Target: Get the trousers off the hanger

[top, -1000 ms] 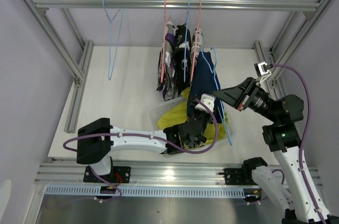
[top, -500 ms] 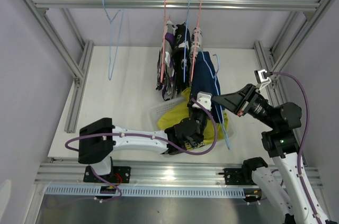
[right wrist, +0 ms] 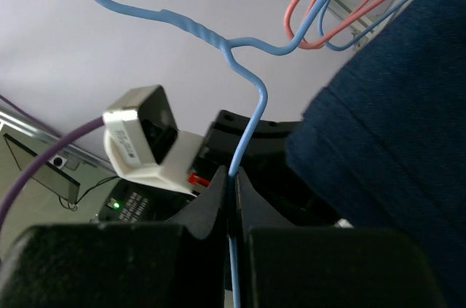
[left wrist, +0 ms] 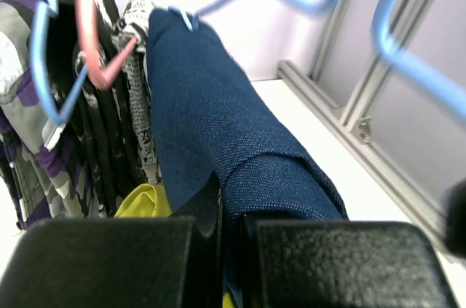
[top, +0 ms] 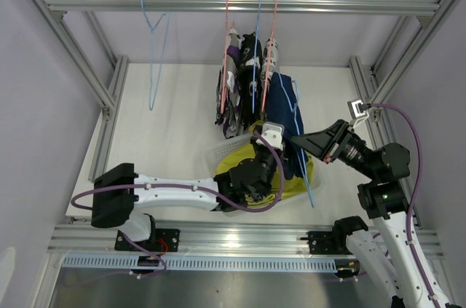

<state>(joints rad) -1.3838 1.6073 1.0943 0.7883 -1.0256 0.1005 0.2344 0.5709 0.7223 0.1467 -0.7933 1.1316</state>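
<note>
Your left gripper [left wrist: 222,222] pinched navy trousers [left wrist: 218,126] at fold: soft, light, likely slippery; right gripper [right wrist: 231,199] clamped blue hanger [right wrist: 248,133] wire.

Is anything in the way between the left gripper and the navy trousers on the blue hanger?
Nothing visible. The left gripper is shut directly on the plain navy fabric trousers, which hang over the light blue wire hanger pinched by the right gripper.

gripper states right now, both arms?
Left gripper: closed, pinching the navy trousers.
Right gripper: closed on the blue hanger wire.
</note>
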